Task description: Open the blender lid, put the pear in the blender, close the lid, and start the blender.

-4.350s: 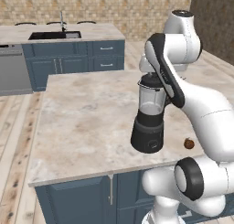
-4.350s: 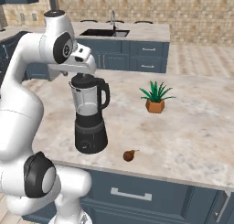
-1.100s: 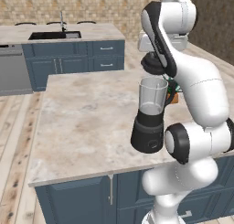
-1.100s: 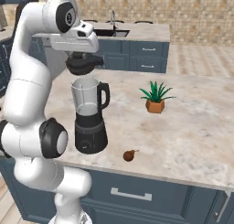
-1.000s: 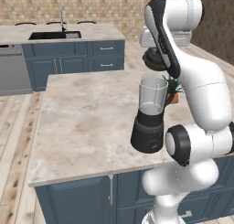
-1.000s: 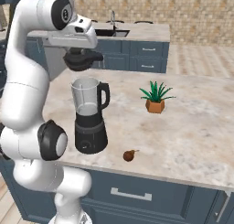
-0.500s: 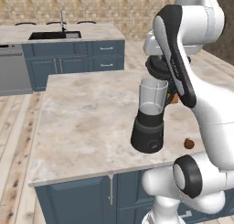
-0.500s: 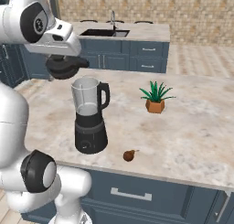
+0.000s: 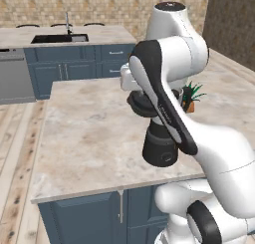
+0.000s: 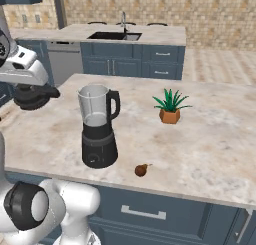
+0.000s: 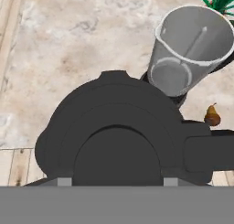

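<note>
The blender stands on the island counter with its clear jar uncovered and nothing inside. My gripper is shut on the blender lid, a round black cap, and holds it in the air to the left of the jar, at about the height of its rim. In the hand view the blender lid fills the foreground, with its side tab pointing right. The arm hides most of the jar in the left base view, where the lid hangs at my gripper. The small brown pear lies on the counter to the right of the blender base; pear.
A green potted plant stands on the counter behind and to the right of the blender. A second counter with a sink runs along the back wall. The island's front edge lies just below the pear.
The arm has carried the lid from above the jar mouth off to the left and lower. The blender, pear and plant have not moved.
</note>
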Controlling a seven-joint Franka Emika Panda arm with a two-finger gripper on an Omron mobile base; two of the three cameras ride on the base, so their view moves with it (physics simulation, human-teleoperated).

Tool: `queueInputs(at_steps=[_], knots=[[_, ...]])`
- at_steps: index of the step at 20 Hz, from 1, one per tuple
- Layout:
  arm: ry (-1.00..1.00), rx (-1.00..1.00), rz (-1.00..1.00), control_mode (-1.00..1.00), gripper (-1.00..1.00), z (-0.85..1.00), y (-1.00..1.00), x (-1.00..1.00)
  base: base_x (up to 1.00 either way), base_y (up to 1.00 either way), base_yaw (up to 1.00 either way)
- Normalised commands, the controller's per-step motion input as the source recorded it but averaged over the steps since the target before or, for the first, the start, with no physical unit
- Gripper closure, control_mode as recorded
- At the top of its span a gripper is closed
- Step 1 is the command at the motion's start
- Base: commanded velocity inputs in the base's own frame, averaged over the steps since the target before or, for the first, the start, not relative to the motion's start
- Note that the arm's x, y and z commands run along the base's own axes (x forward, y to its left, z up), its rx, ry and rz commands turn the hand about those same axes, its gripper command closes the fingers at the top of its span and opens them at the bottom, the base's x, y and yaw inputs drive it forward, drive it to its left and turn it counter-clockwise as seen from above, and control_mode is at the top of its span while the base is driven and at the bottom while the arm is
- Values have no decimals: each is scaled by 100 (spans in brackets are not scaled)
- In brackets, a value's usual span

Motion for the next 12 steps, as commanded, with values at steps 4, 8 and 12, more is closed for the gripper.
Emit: queueInputs(at_steps=[4,8,12], knots=[[19,0,0,-100,100,-77,82,0,0,0,0],[19,0,0,-100,100,-82,64,0,0,0,0],[12,-4,0,-100,100,-75,49,0,0,0,0]])
